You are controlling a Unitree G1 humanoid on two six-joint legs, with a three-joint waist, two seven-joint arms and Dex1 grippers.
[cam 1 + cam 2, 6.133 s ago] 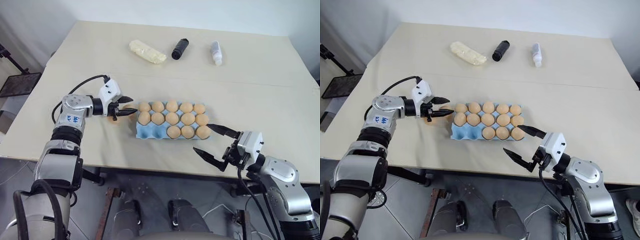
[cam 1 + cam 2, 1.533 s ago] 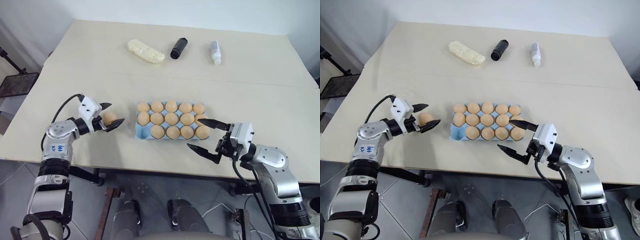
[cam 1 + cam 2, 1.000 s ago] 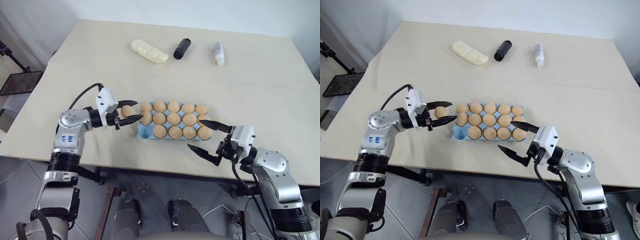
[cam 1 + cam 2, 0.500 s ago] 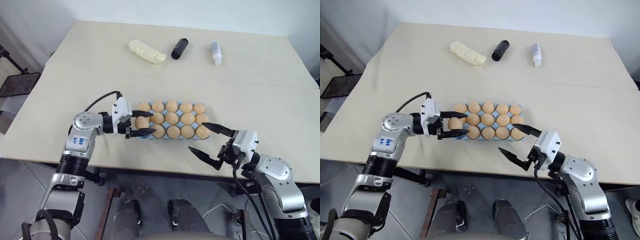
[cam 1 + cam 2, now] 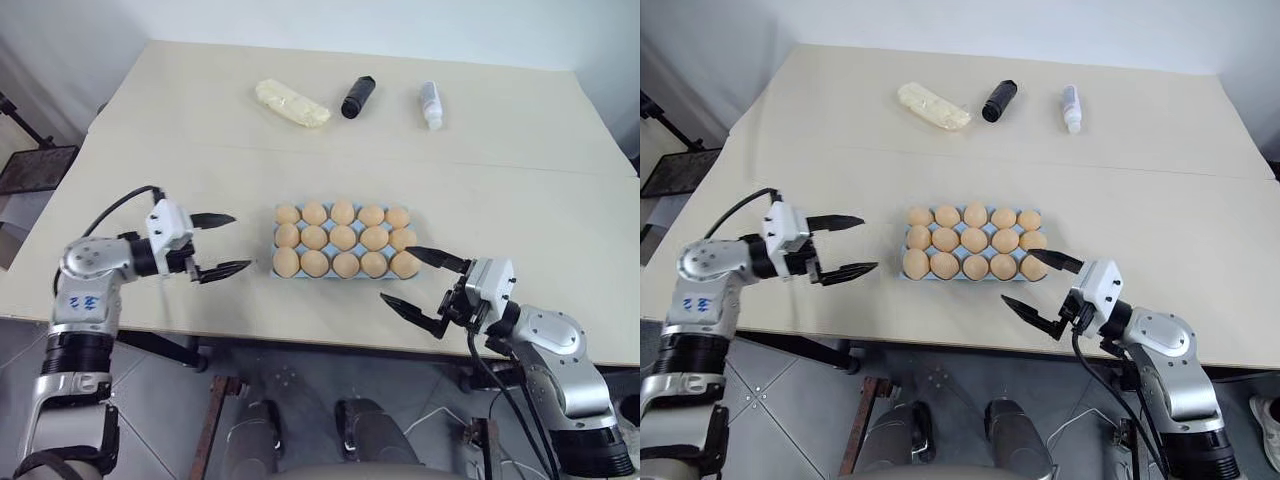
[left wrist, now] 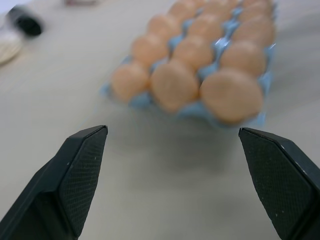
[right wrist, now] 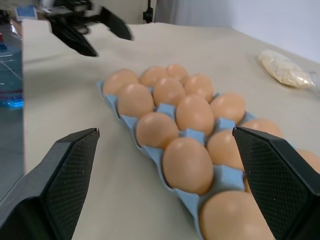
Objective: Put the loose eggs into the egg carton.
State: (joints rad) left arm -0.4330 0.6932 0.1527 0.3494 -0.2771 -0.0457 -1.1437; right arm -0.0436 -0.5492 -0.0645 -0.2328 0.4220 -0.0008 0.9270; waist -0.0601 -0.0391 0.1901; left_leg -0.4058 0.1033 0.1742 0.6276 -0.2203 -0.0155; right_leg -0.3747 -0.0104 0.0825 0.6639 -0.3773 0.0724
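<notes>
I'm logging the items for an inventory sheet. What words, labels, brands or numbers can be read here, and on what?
Left arm: blue marks on its grey shell, too small to read.
White bottle: no readable label.
Black bottle: no readable label.
Egg carton: no print seen.

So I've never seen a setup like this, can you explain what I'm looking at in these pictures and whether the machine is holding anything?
It is a two-armed robot at a beige table. Two pictures look down from cameras on its head; the other two look out from each wrist, between that arm's two black fingers. In the middle sits a blue egg carton with every cup filled. At the far side lie a pale yellow lump, a black bottle and a small clear bottle. The left gripper and the right gripper are both open and hold nothing, one on each side of the carton.
</notes>
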